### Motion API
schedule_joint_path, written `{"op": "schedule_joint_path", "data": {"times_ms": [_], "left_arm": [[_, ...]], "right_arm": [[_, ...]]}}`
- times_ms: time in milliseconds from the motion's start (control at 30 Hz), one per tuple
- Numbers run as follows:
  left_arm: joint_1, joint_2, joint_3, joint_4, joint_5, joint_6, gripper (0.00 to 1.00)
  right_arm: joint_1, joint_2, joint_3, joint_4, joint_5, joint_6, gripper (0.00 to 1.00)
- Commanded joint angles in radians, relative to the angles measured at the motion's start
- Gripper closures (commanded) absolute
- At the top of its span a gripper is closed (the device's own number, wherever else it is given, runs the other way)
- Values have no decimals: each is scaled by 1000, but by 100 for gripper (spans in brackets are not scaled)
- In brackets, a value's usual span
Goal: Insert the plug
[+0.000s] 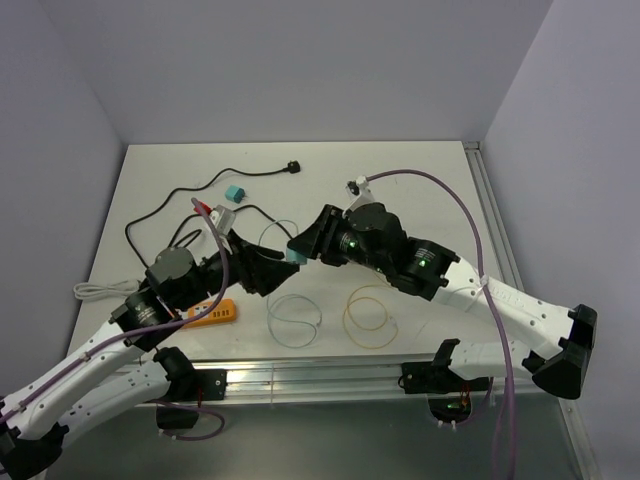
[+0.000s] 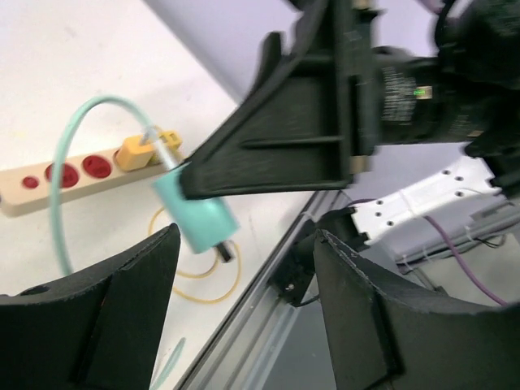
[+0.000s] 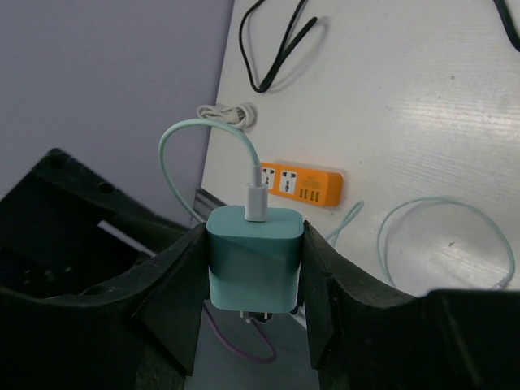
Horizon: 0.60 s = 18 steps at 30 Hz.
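Power strip (image 1: pixel 215 313); white table (image 1: pixel 200 160); lilac walls (image 1: pixel 300 60)

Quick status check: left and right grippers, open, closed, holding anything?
Left gripper: open, holding nothing.
Right gripper: closed on the teal charger.

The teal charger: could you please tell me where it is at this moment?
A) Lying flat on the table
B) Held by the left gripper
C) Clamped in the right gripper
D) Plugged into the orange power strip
C: in the right wrist view the teal charger sits clamped in the right gripper, off the table, while the orange power strip lies apart from it.
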<state>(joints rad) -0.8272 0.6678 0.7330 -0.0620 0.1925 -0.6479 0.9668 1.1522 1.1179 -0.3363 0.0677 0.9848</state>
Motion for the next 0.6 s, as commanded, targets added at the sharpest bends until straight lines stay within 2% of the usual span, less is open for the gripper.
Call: {"op": "schedule_joint_path", "data": {"times_ms": [0,367,567], "left_arm": [[-4,16,-12,-9,-54,-1,29],[-10,50,-9,-12,-120,-12,35],[-10,55,-7,21,-91,-29,30]], "right_arm": [[7,-48,-7,95,-5,41,100],[24,-51,-12,106,-9,48,100],[32,-42,-24,106,12,49,100]]}}
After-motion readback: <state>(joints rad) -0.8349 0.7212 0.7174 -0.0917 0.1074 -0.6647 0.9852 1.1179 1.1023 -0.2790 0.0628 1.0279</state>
